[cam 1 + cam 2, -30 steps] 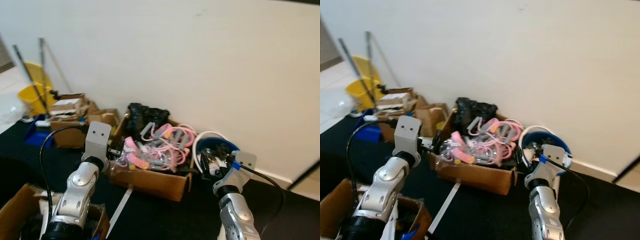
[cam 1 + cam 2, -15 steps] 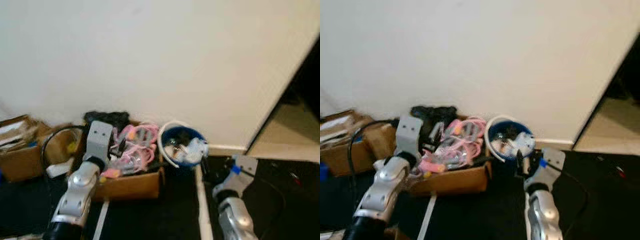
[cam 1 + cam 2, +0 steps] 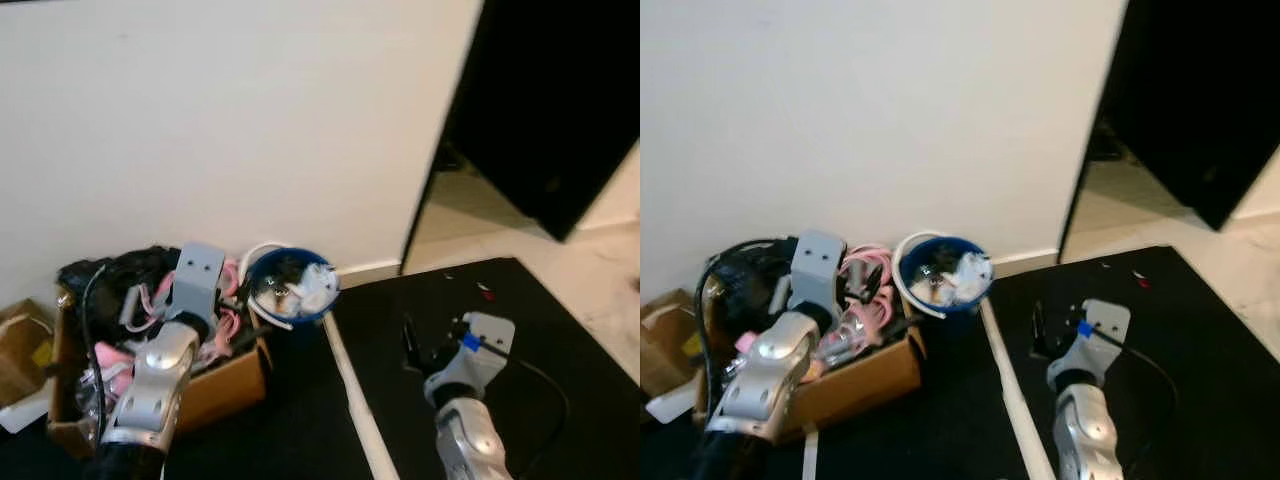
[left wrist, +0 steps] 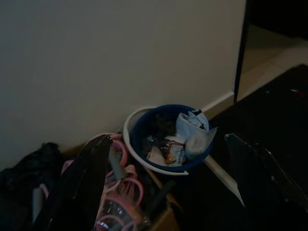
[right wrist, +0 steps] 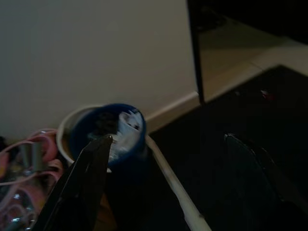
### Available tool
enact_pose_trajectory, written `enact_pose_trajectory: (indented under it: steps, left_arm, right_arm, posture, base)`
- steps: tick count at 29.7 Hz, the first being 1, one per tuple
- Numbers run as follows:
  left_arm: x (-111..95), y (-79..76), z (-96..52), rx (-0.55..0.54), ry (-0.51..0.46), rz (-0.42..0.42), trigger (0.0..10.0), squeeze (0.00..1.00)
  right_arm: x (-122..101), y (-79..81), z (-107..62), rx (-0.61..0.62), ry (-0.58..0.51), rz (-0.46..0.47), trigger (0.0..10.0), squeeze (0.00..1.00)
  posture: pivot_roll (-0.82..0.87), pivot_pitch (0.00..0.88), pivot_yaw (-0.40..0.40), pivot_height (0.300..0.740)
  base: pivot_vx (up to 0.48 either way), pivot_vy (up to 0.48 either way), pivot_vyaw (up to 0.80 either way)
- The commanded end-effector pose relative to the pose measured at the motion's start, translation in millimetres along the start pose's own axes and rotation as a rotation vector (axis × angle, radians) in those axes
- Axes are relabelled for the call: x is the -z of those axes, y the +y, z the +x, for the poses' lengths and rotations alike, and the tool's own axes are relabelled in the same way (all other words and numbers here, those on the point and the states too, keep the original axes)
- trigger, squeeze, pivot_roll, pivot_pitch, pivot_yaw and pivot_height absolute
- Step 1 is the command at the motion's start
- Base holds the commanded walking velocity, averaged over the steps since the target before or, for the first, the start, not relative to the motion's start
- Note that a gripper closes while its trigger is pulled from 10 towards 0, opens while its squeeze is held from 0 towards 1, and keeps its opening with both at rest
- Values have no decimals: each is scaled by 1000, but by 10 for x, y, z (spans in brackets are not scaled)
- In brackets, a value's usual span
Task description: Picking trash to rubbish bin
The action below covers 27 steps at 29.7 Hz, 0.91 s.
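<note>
One blue rubbish bin (image 3: 290, 292) against the white wall (image 3: 220, 120), white hoop handle tipped over its rim, crumpled white and blue trash plus a small wrapper piled inside (exact piece count too small to tell). Just beside it on the robot's left, one open cardboard box (image 3: 215, 390) stuffed with pink and grey looped items (image 3: 862, 290) and a black bag (image 3: 100, 275) at the back; second smaller cardboard box (image 3: 20, 345) at the far left edge. Two silver arms in view: left gripper (image 4: 168, 192) raised over the cardboard box, fingers spread wide apart, holding nothing, bin seen between them in the wrist view. Right gripper (image 5: 168, 187) low over the black floor mat (image 3: 500, 310), well apart from the bin, fingers likewise spread, nothing between. One white strip (image 3: 345, 390) running across the mat from the bin toward the robot. Dark doorway (image 3: 540, 100) on the right, pale floor beyond. One tiny red speck (image 3: 484, 292) on the mat near the doorway.
</note>
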State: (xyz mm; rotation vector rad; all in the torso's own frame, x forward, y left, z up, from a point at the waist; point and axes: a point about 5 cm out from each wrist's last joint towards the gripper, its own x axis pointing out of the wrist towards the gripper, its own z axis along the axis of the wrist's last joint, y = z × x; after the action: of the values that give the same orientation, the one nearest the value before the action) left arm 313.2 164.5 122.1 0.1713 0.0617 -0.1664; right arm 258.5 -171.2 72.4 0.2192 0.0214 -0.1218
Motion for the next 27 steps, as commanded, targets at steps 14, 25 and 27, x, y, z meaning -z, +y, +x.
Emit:
enact_pose_trajectory:
  steps: [14, 25, 27]
  left_arm:
    - [117, 39, -65, -67, 29, -31, 10000, 0]
    - [208, -8, -210, -86, 49, -43, 10000, 0]
    - [193, 15, -199, -91, 46, -42, 10000, 0]
  right_arm:
    - [-79, 92, 105, -114, 20, -75, 10000, 0]
    - [-116, 140, 208, -173, 29, -98, 10000, 0]
    - [-108, 142, 198, -170, 31, -91, 10000, 0]
  posture:
    - [-23, 109, -6, 740]
    - [-4, 120, -38, 740]
    - [-2, 120, -35, 740]
  base:
    - [0, 0, -800]
    - [0, 0, -800]
    - [0, 0, -800]
